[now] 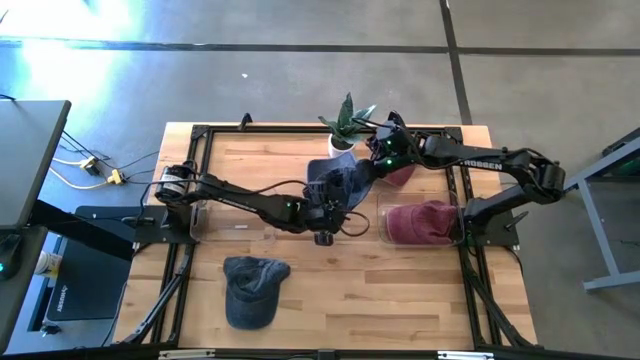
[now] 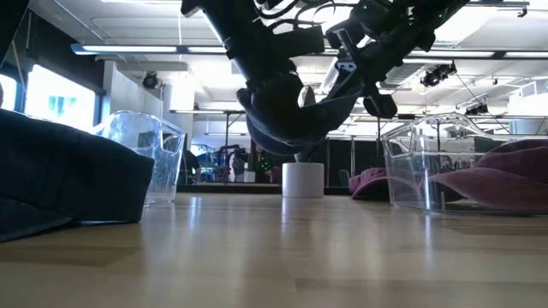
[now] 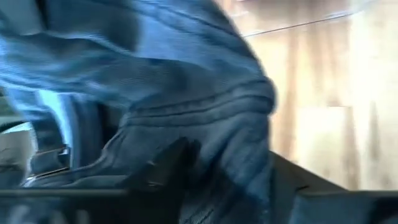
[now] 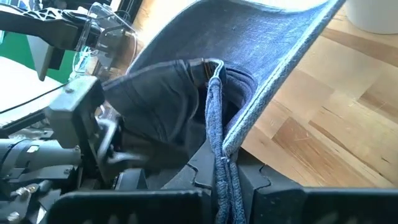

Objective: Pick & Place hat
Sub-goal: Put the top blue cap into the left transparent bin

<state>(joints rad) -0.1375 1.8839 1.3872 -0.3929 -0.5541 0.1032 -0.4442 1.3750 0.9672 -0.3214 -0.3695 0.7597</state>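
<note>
Overhead, the left claw is closing on the blue hat and the right claw grips it; a maroon hat fills the right bin.

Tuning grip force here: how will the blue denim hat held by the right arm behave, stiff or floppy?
Probably floppy: the blue hat sags and folds in the right gripper. Its brim keeps a smooth curve, so likely stiffer there. Seems light, hanging clear above the table.
</note>
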